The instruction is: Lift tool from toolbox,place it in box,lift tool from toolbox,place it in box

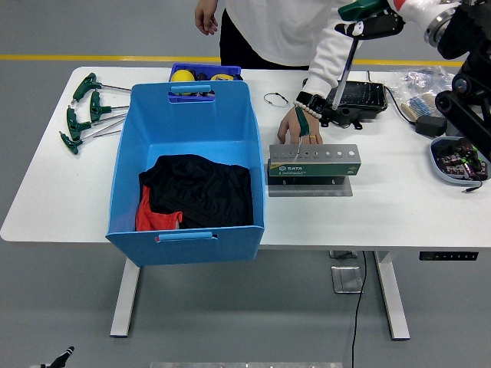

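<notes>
Green-handled, the T-wrench [349, 46] I'm holding hangs near-upright, handle at top, shaft slanting down-left, its tip clear above the grey tool rack [313, 161]. My right hand [399, 17] is clenched around the handle at the frame's top. A second wrench [302, 126] stands in the rack beside a person's hand [294, 125]. Blue box [186, 176] sits left on the white table [399, 207]; grey floor beyond

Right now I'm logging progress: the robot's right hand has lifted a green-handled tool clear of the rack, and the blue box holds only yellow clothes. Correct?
Not quite. The head view shows the blue box holding black and red clothes, not yellow. The rest stands: the right hand holds the green-handled tool clear of the rack.
</notes>
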